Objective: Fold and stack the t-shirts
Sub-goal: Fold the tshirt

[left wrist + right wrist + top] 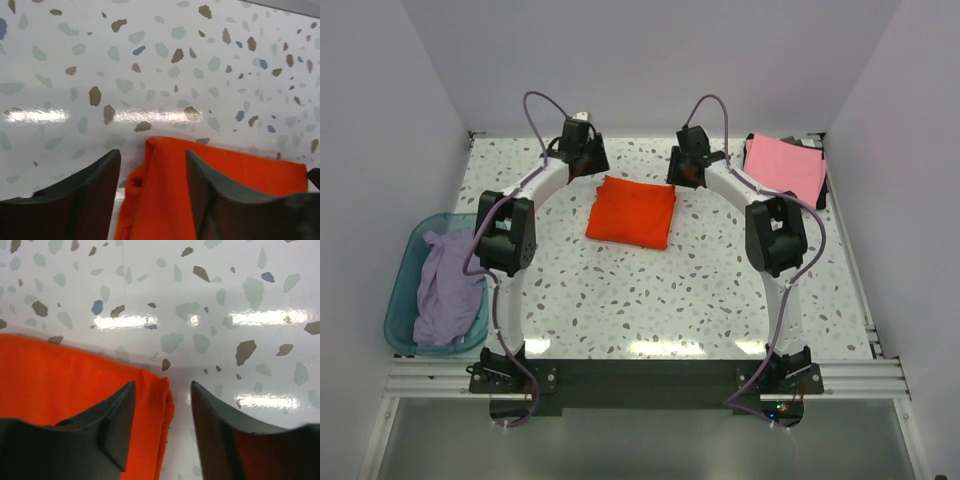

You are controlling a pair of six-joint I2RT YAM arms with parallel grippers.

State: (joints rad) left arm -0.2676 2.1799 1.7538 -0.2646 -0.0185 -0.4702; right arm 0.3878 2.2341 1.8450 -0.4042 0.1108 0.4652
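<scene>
A bright orange-red t-shirt (632, 212) lies folded into a square on the speckled table. My left gripper (594, 165) is open at its far left corner; in the left wrist view the gripper (153, 155) has that corner of the orange-red t-shirt (162, 195) between its spread jaws. My right gripper (686, 170) is open at the far right corner; in the right wrist view the gripper (163, 385) straddles the edge of the orange-red t-shirt (60, 380). A pink t-shirt (785, 165) lies folded at the back right. A pale lavender t-shirt (448, 290) lies crumpled in the basin.
A translucent teal plastic basin (398, 300) stands on the table's left side. White walls close in the back and both sides. The speckled table (650, 290) runs from the orange-red t-shirt to the arm bases.
</scene>
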